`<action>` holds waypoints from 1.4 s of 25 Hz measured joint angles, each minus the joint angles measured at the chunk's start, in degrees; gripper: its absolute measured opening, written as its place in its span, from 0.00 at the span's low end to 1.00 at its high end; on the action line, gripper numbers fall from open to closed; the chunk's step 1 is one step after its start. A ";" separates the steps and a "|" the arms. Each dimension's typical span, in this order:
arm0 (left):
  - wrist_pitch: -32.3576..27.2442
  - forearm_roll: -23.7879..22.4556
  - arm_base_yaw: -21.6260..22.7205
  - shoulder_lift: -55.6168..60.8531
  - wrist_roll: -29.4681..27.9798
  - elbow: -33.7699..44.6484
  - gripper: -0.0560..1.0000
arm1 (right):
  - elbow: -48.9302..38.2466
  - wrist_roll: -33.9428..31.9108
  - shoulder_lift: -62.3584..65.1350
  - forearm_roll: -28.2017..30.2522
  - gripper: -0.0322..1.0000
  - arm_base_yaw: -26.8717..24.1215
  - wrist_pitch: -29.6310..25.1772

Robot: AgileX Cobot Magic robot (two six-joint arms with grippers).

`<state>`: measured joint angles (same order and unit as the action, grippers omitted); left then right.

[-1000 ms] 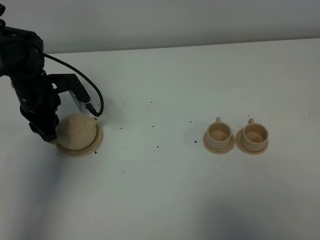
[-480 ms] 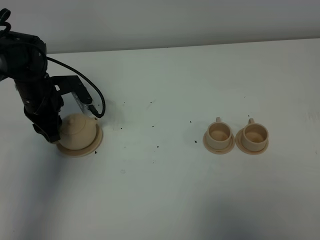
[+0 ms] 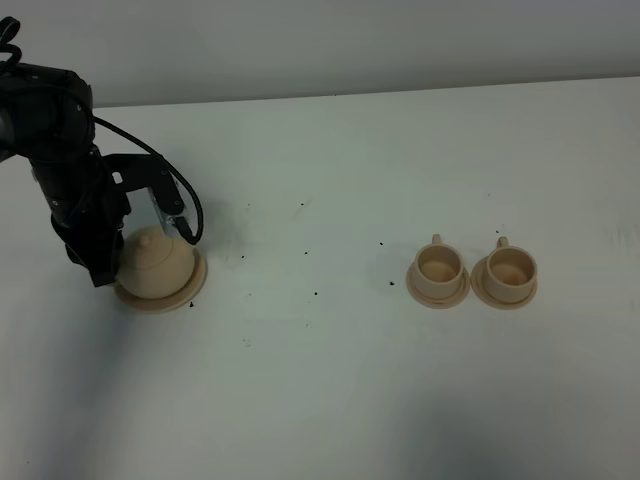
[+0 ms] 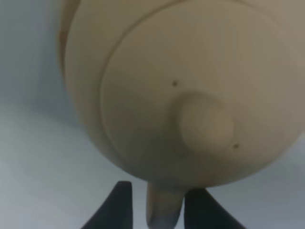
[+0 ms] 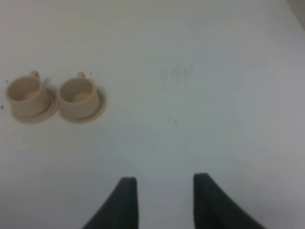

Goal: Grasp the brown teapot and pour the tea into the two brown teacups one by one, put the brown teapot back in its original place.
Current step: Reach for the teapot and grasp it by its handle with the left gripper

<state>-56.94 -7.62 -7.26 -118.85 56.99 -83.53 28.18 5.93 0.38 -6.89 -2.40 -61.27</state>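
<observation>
The brown teapot stands upright on its flat round tan dish at the table's left. My left gripper is at the teapot's left side. In the left wrist view the teapot fills the frame, and the gripper is shut on its loop handle. The two brown teacups stand side by side on their saucers at the right, handles pointing to the far edge. They also show in the right wrist view. My right gripper is open and empty, well away from the cups.
Small dark specks are scattered over the white table between the teapot and the cups. The left arm's black cable loops just behind the teapot. The table's far edge meets a grey wall.
The teapot is still upright on its dish. My left gripper has shifted slightly toward the cups. The cups have not moved.
</observation>
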 joint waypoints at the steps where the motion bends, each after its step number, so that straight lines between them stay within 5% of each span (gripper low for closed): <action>1: 0.06 0.11 0.00 0.00 0.71 0.00 0.31 | 0.00 0.00 0.00 0.00 0.33 0.00 0.00; 14: 2.42 0.22 -0.05 0.00 9.01 0.00 0.28 | 0.00 0.00 0.00 0.00 0.33 0.00 0.00; 22: 2.99 0.22 -0.09 0.00 9.84 0.00 0.20 | 0.00 0.00 0.00 0.00 0.33 0.00 0.00; 35: 2.99 0.59 -0.23 0.00 9.89 0.00 0.20 | 0.00 0.00 0.00 0.00 0.33 0.00 0.00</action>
<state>-53.95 -7.03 -7.49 -118.85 66.88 -83.53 28.18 5.93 0.38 -6.89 -2.40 -61.27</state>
